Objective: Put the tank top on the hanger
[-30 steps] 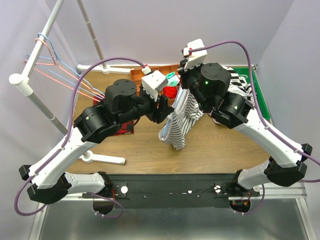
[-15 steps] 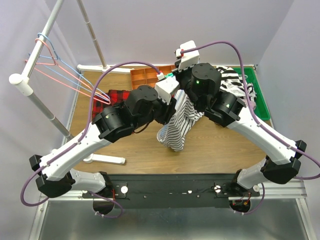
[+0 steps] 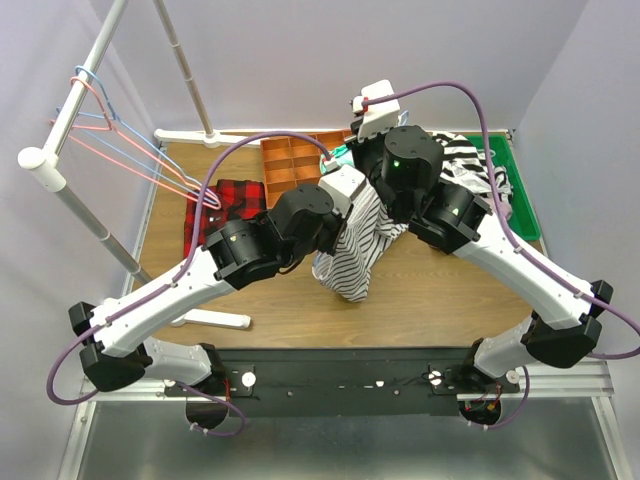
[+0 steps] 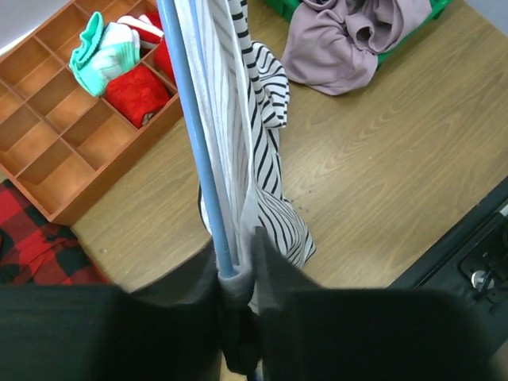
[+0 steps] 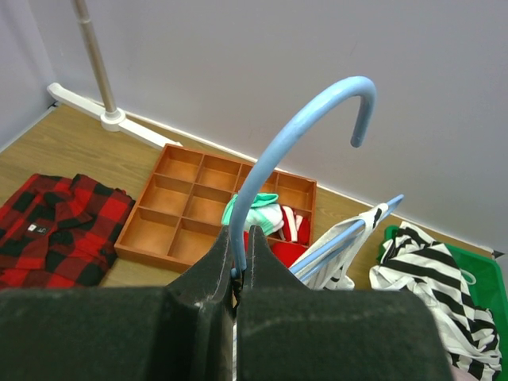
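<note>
1. Right claw (image 5: 240,266): fingers closed on the neck of the hanger (image 5: 295,131), with the hook curving upward
2. Left claw (image 4: 236,274): fingers pinched shut on a blue arm of the hanger, with striped fabric lying against that wire
3. Tank top (image 4: 254,131): draped along the hanger and held up over the middle of the table (image 3: 440,290), between the two arms
4. Background: a wooden tray (image 5: 178,210) at the far edge, and a plaid shirt (image 5: 55,226) flat on the table to its left

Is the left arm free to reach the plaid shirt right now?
Probably not: the left gripper is shut on the hanger carrying the tank top; the plaid shirt itself lies in the open.
</note>
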